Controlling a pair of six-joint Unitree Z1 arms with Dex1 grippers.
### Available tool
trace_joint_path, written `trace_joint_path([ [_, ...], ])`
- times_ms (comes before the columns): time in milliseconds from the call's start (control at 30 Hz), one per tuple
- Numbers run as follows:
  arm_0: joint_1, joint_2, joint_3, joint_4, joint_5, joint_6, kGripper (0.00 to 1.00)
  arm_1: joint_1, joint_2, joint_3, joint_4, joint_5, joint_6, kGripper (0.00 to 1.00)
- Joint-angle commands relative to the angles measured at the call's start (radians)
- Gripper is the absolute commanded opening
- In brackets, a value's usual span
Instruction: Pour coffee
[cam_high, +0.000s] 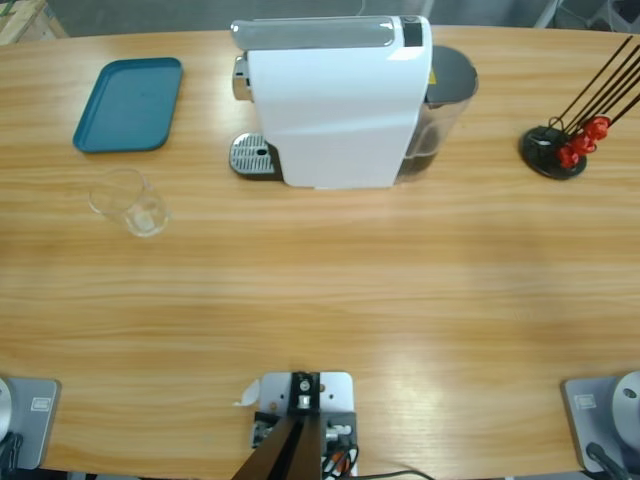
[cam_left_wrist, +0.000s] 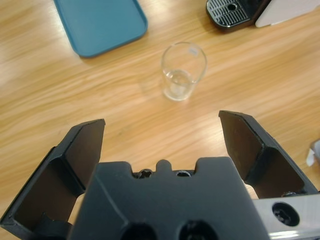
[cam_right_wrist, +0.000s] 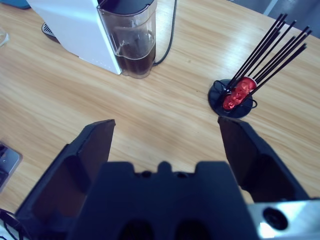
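Small clear drinking glass (cam_high: 130, 203) (empty) stands left of the white coffee machine (cam_high: 335, 100); left tool (cam_left_wrist: 162, 137) and right tool (cam_right_wrist: 165, 137) both gape apart.

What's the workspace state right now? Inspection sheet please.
Surface: wooden table, no spills seen.
Job's things: clear glass upright, looks empty, no coffee seen; white coffee machine with drip tray bare; the machine's clear tank holds dark liquid.
Clutter: teal tray; black wire stand with red capsules.
Grippers: left gripper open, facing the glass; right gripper open, holding nothing.
Cables: black cord behind the machine.
Surroundings: grey floor, wooden crate at the back left.
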Motion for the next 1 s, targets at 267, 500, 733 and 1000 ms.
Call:
trace_joint_path([
  [267,-0.012,-0.032,0.030,-0.005,-0.023,0.007,1.000,0.009,0.016,0.015,-0.005,-0.018,0.009,0.936],
  [500,-0.012,-0.037,0.030,-0.005,-0.025,0.007,1.000,0.009,0.016,0.015,-0.005,-0.018,0.009,0.936],
  [733,-0.014,0.131,-0.160,-0.004,-0.102,-0.063,1.000,0.009,0.040,0.010,-0.004,-0.017,0.009,0.936],
  [1000,-0.045,0.439,-0.423,-0.012,-0.170,-0.256,1.000,0.009,0.041,0.009,-0.004,-0.017,0.009,0.936],
])
